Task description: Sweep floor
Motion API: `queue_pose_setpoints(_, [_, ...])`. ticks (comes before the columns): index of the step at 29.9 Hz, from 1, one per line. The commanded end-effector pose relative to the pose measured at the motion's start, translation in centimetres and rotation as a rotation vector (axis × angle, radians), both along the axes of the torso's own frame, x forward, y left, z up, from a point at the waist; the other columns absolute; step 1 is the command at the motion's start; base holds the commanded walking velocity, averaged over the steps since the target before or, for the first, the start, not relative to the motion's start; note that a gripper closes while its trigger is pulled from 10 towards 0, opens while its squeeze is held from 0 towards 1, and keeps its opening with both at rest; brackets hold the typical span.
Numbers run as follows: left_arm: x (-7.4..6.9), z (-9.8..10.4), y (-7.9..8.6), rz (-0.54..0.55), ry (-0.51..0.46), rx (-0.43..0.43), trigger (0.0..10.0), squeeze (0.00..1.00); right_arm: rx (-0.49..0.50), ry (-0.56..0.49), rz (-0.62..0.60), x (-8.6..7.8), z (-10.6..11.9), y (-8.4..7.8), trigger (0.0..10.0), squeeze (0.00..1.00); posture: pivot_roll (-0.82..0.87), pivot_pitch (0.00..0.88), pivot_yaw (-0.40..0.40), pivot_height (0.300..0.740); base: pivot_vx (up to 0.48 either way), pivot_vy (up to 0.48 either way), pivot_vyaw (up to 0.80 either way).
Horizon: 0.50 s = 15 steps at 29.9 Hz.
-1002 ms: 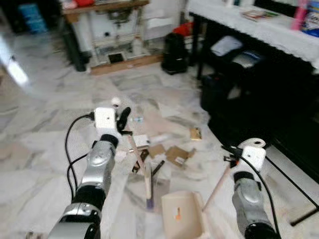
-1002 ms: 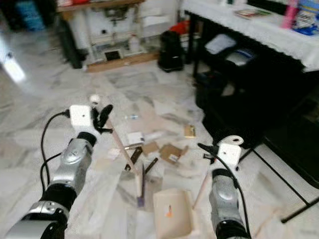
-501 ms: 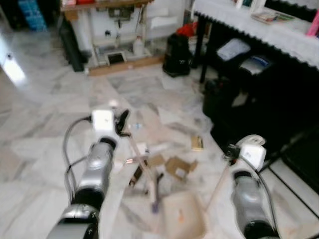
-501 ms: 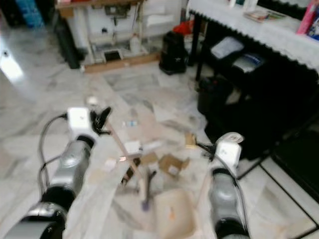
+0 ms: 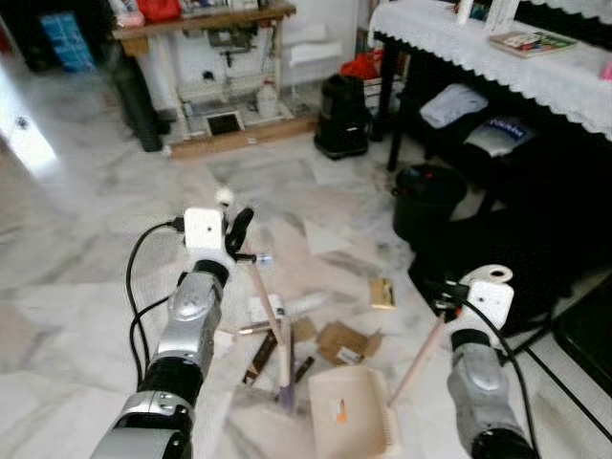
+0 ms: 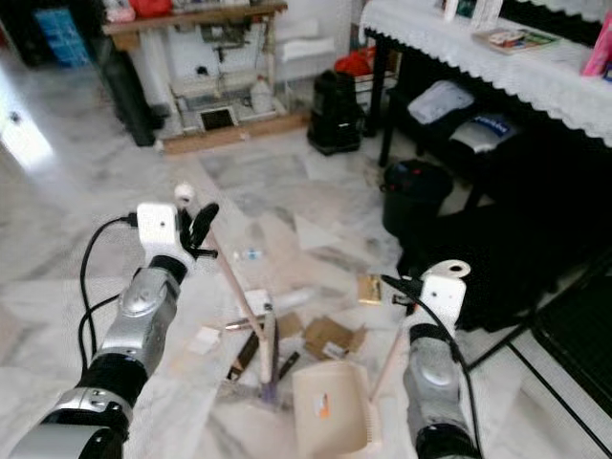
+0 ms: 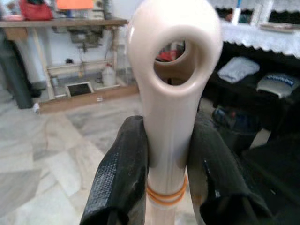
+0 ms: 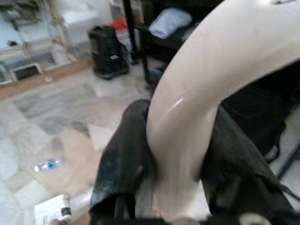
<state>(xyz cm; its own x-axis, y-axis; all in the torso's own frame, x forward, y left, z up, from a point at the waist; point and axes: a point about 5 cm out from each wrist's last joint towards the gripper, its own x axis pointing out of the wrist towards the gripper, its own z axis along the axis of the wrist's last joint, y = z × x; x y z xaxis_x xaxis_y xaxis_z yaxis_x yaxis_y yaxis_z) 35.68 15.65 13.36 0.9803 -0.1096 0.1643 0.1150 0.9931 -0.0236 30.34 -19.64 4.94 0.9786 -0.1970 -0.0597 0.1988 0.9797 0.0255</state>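
Writing on the dustpan (image 5: 350, 421) sticker seems unreadable.

Blk bin (image 5: 426, 196) by lace-covered table (image 5: 497, 43); blk bag (image 5: 342, 115) nr wooden bench (image 5: 206, 19).

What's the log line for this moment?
left claw: shut on broom handle | right claw: shut on dustpan handle | dustpan: on floor beside litter

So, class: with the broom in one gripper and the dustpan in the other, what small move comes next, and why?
Probably draw the broom, held by the left gripper, toward the dustpan, which the right gripper holds by its handle. Cardboard scraps and paper lie just beyond the pan's mouth.
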Motion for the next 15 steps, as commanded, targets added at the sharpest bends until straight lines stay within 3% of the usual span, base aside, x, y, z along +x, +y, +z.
queue_pose_setpoints(1, [0.36,1.59,-0.66,-0.027,-0.070,0.005,10.0,0.00,0.007,-0.041,-0.015,0.29,0.80,-0.36,10.0,0.00,-0.14,0.000,0.059,0.740,0.000,0.000,0.00])
queue_pose_setpoints(15, [0.20,1.22,-0.71,-0.055,-0.053,0.032,10.0,0.00,-0.022,-0.003,-0.031,-0.34,-0.10,-0.54,10.0,0.00,-0.13,0.000,0.060,0.740,0.000,0.000,0.00])
